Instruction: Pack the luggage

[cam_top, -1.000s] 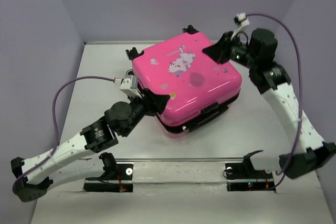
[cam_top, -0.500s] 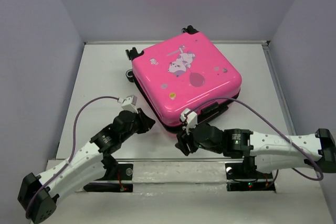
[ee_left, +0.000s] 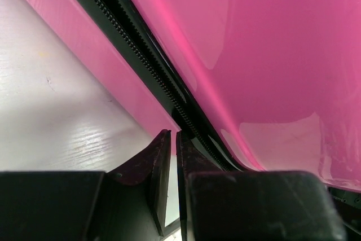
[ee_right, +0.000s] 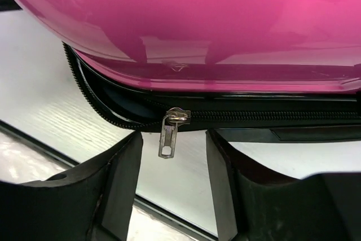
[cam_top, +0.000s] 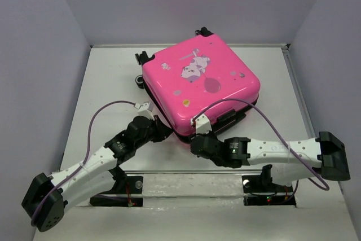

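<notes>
The hot-pink luggage (cam_top: 200, 86) lies flat mid-table with its lid down and its cartoon print facing up. Its black zipper (ee_right: 265, 115) is closed to the right of the slider and open to the left. The metal zipper pull (ee_right: 167, 136) hangs at the near front edge. My right gripper (ee_right: 174, 139) is open with the pull hanging between its fingers, untouched; it shows in the top view (cam_top: 194, 144) at the front corner. My left gripper (ee_left: 172, 142) is shut and empty, its tips at the lower shell's edge beside the open zipper track (ee_left: 141, 55); it shows in the top view (cam_top: 161, 131).
The luggage's black wheels (cam_top: 141, 58) point to the far left and its handle is on the near right side. A raised rail (cam_top: 192, 174) with both arm bases runs along the near edge. Grey walls close in the left, back and right.
My right arm has swung from the luggage's far right corner round to its near front edge, at the zipper pull. My left arm drew back a little, then moved in to the near left edge.
</notes>
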Controlling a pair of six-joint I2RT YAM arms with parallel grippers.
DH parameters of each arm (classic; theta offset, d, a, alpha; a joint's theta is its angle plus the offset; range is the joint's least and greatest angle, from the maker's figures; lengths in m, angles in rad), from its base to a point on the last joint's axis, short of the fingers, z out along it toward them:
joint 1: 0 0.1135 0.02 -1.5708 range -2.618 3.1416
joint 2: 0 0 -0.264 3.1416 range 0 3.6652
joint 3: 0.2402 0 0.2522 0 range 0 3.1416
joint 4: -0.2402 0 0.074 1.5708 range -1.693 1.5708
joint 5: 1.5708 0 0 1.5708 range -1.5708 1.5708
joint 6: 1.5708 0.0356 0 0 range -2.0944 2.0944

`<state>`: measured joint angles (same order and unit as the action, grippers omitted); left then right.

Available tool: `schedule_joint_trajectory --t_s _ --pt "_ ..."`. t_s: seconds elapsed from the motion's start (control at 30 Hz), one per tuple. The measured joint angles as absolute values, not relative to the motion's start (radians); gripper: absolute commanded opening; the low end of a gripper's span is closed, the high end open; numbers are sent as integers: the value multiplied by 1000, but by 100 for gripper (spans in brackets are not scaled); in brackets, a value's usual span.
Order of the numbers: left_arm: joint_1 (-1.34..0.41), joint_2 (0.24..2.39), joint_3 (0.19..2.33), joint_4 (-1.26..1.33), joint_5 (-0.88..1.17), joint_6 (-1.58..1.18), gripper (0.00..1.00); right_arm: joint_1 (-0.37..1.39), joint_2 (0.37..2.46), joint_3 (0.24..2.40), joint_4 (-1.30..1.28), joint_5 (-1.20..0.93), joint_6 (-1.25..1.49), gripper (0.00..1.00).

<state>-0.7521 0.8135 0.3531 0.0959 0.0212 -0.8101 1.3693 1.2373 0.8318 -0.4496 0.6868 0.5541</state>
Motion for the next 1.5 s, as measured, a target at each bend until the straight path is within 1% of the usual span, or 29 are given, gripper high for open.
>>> schedule_joint_trajectory --t_s 0.17,0.23,0.27,0.33,0.37,0.43,0.47,0.53,0.73,0.9,1.0,1.07,1.2,1.27,1.33,1.37,1.4,1.43,1.47,1.5 --pt "-758 816 353 101 15 -809 20 1377 1309 900 -535 730 554 51" --pt "-762 816 353 101 10 -809 20 1377 1324 915 -553 732 554 49" --pt "-766 816 353 101 9 -809 20 1377 1331 923 -562 734 553 41" --pt "-773 817 353 101 6 -809 20 1378 1340 928 -570 741 553 36" --pt "-779 818 353 101 6 -809 20 1378 1344 928 -574 745 555 28" --pt "-795 827 353 101 6 -809 20 1377 1348 928 -579 752 555 19" --pt "-804 834 353 101 6 -810 20 1375 1349 928 -583 757 556 12" --pt "-822 852 353 105 11 -810 20 1375 1349 928 -586 762 559 7" --pt "-896 922 354 144 15 -814 20 1373 1341 920 -584 771 566 7" --pt "-953 1007 401 173 20 -821 20 1390 1300 915 -585 720 567 7" --pt "-970 1063 457 173 20 -812 20 1454 1295 916 -597 683 573 7" --pt "-978 1106 501 156 14 -803 20 1501 1297 928 -624 725 571 7" --pt "-983 1176 590 104 9 -782 21 1514 1297 933 -667 783 573 7" --pt "-982 1216 626 97 9 -776 28 1514 1294 926 -673 826 581 7" --pt "-981 1255 657 96 10 -759 42 1514 1275 887 -651 880 597 7" --pt "-979 1271 666 95 10 -748 60 1512 1261 864 -623 897 608 7" --pt "-973 1274 666 96 11 -742 69 1508 1238 836 -587 904 614 7" --pt "-964 1273 666 88 14 -733 76 1500 1216 804 -534 910 624 7" --pt "-950 1266 666 66 8 -726 87 1489 1179 754 -453 914 641 7" --pt "-931 1252 665 39 6 -721 90 1474 1148 705 -372 912 656 7"
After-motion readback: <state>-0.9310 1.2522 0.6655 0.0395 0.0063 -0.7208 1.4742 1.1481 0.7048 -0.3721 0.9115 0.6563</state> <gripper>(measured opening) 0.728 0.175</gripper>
